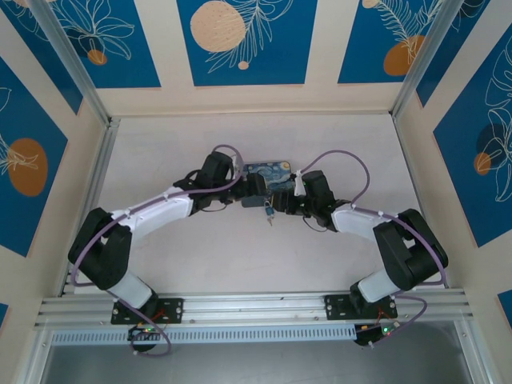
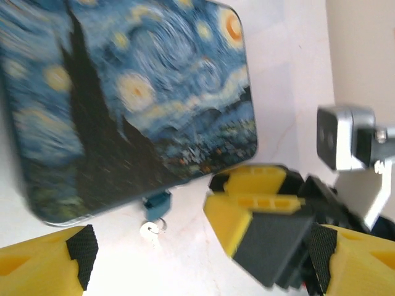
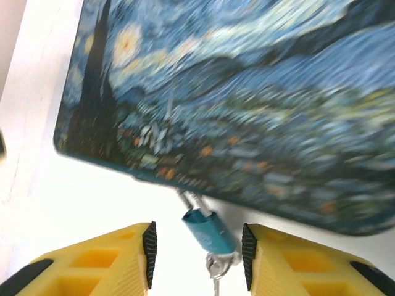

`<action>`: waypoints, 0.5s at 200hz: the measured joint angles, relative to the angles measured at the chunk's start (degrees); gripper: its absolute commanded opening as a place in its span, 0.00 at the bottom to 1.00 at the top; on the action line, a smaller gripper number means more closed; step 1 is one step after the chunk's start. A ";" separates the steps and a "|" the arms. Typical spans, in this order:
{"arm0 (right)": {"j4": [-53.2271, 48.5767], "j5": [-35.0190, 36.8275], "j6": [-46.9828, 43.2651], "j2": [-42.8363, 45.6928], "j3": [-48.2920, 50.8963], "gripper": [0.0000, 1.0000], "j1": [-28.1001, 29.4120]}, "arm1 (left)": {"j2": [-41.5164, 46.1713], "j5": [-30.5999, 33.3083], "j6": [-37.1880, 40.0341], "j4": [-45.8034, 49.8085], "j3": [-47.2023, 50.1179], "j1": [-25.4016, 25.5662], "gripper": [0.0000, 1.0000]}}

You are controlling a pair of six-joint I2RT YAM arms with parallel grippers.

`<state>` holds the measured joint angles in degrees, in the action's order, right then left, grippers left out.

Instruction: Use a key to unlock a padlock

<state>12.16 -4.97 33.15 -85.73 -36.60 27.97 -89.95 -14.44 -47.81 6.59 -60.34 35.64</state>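
Box [image 3: 247, 92]: upper frame, on worktop [image 3: 92, 197].
Padlock [image 3: 207, 227]: lower centre, hanging off the box edge, key [image 3: 216, 266] beneath, between my right hand [image 3: 197, 250], narrowly parted.
My left hand [image 2: 202, 250]: wide.

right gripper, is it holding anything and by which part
The right gripper holds nothing; its open fingers straddle the teal padlock, gaps on both sides.

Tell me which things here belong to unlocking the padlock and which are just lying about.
Job: padlock, hanging off the box; key, at the padlock's lower end; left end effector and right end effector, both open.
Not part of it: wall panels; frame rail.
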 measured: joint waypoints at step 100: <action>0.44 4.17 -0.63 -9.49 -2.60 0.39 3.96 | -7.96 3.19 10.01 10.36 -7.96 -4.87 0.90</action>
<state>12.60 -0.80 32.51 -95.22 -39.20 31.92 -97.91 -11.25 -37.80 16.95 -68.29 30.76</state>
